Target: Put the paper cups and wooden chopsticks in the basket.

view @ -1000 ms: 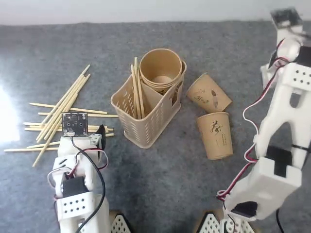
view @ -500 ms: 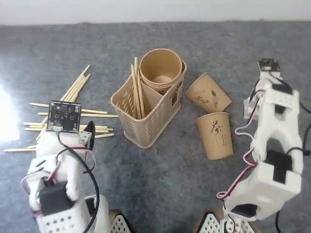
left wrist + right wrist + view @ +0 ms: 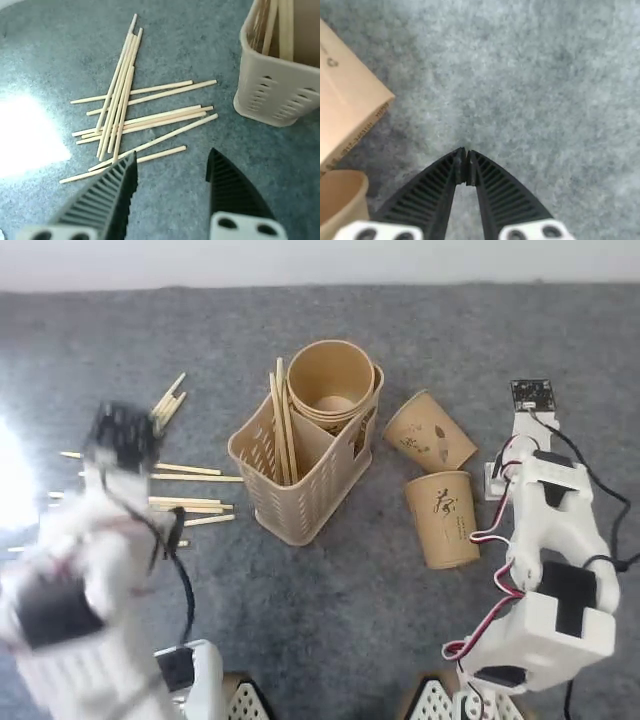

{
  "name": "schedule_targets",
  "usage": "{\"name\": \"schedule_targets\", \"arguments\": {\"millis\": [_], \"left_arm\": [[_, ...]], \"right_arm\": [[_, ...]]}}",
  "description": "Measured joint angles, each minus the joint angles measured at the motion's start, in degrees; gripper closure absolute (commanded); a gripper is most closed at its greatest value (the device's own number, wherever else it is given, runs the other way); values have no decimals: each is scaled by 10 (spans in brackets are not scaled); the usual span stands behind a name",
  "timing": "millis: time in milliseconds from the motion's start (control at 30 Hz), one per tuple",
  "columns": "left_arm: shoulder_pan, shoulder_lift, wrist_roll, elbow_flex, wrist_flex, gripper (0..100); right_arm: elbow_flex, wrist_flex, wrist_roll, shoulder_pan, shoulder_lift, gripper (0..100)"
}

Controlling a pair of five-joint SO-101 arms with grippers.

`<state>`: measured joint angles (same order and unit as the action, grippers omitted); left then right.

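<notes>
- Holding the left hand [image 3: 172, 156] half open, with nothing in it.
- Hanging that hand high above the near edge of the loose chopsticks [image 3: 145, 115], with the pile fanning out in front of it on the desk [image 3: 200, 30].
- Showing the basket [image 3: 280, 95] off to one side of the left hand, near the pile but not touching it.
- Keeping the right hand [image 3: 466, 169] pinched tight and gripping nothing, low over bare desk.
- Leaving two paper cups lying on their sides just beside the right hand: the far cup [image 3: 430, 432] close to the basket and the near cup [image 3: 443, 518] right next to it.
- Counting what looks done: a stack of cups [image 3: 332, 380] sitting in one part of the basket, and a few standing chopsticks [image 3: 282, 425] in the part next to it.
- Counting what is left: both lying cups, plus the whole loose pile, with many more sticks on the desk than in the basket.
- Guessing the cup job to be more than half done and the stick job to be only just starting.
- Guessing the sticks to be the slow part, being thin, flat on the desk and crossing over each other.
</notes>
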<state>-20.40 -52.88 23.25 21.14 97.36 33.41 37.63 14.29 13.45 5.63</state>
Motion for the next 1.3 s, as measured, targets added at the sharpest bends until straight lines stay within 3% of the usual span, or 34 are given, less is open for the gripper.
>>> {"name": "schedule_targets", "arguments": {"millis": [300,600,1067,1300], "left_arm": [[-55,428,120,-299,17,788],[-93,774,135,-527,17,791],[-93,1164,135,-847,13,791],[-92,1259,135,-992,20,852]], "right_arm": [[0,-3,0,-3,0,991],[0,-7,0,-13,0,991],[0,-11,0,-17,0,991],[0,-11,0,-17,0,991]]}}
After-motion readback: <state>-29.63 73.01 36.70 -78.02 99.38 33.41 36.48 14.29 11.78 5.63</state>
